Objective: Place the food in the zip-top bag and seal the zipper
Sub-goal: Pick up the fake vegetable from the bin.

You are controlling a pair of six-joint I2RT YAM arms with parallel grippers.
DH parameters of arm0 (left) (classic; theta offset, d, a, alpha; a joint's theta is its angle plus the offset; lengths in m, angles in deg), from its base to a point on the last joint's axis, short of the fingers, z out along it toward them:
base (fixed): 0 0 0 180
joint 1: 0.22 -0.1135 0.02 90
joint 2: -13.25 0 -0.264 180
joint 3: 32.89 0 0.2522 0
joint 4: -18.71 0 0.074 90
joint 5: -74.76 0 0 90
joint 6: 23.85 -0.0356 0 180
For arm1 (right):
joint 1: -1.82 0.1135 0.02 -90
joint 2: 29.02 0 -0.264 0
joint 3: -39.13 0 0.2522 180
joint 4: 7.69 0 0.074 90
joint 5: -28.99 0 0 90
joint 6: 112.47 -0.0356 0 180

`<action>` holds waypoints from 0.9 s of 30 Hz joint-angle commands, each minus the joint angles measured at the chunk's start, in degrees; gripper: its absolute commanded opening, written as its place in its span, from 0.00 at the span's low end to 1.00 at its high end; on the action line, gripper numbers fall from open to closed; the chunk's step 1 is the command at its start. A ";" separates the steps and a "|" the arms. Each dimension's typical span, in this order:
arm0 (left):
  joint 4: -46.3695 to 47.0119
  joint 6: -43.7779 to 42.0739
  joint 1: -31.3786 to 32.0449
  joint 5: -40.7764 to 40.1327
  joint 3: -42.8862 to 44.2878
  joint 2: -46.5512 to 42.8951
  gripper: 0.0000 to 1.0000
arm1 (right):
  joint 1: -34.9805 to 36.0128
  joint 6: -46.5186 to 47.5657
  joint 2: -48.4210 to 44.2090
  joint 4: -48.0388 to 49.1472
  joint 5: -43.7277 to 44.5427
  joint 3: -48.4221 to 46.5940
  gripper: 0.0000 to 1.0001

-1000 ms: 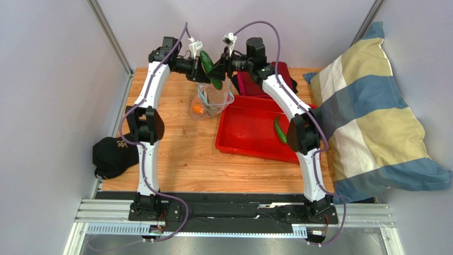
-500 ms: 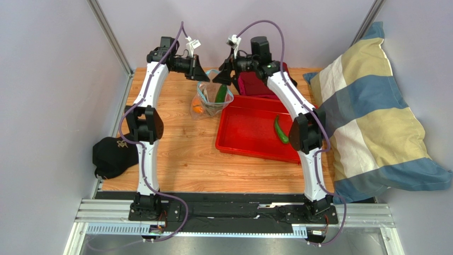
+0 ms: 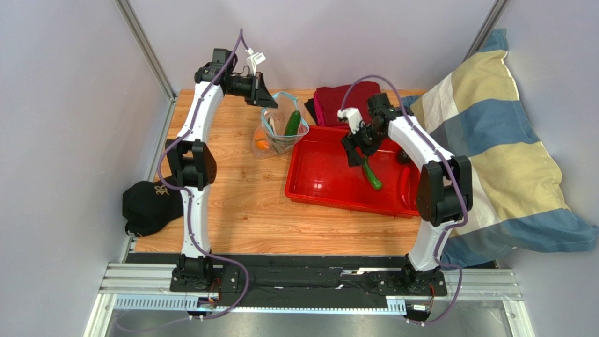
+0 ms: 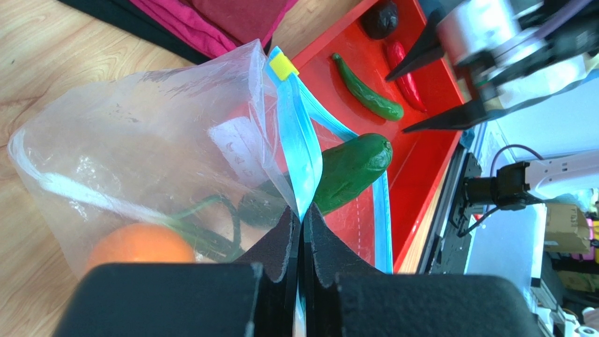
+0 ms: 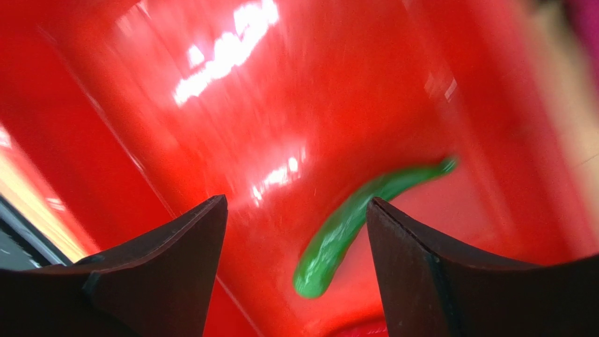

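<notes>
The clear zip-top bag point(image 3: 280, 133) stands open on the table, left of the red tray point(image 3: 316, 184). My left gripper point(image 3: 264, 97) is shut on its blue zipper point(image 4: 295, 151) strip and holds the mouth up. Inside the bag point(image 4: 126, 140) are the orange fruit point(image 4: 137, 247), green onion point(image 4: 204, 209) and a thick green vegetable point(image 4: 351, 167). My right gripper point(image 3: 353, 147) is open above the tray, its jaws either side of a slim green vegetable point(image 5: 348, 225) lying there. A red chili point(image 4: 406, 67) and a dark round piece point(image 4: 380, 17) also lie in the tray.
A maroon cloth point(image 3: 344, 98) lies behind the tray. A striped pillow point(image 3: 492, 154) leans at the table's right edge. A black cap point(image 3: 147, 203) sits off the left edge.
My right gripper let the thick green vegetable drop into the bag, then swung right and down over the tray to the slim green one. My left gripper stayed holding the bag.
</notes>
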 commanded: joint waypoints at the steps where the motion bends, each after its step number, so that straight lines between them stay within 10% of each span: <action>1: 1.57 0.35 -0.15 0.97 0.73 -0.27 0.00 | 0.65 1.07 -0.12 1.07 14.38 2.87 0.75; 13: 1.84 0.61 -0.06 0.26 0.12 -0.70 0.00 | 0.65 -3.60 11.66 -2.09 18.36 -1.87 0.60; 19: 1.75 0.70 -0.06 0.26 0.03 -0.71 0.00 | 0.39 -2.37 11.50 -2.98 14.15 -8.02 0.01; 27: 1.84 0.70 -0.06 0.26 -0.06 -0.79 0.00 | 0.12 -7.63 10.79 6.50 -3.51 -27.16 0.00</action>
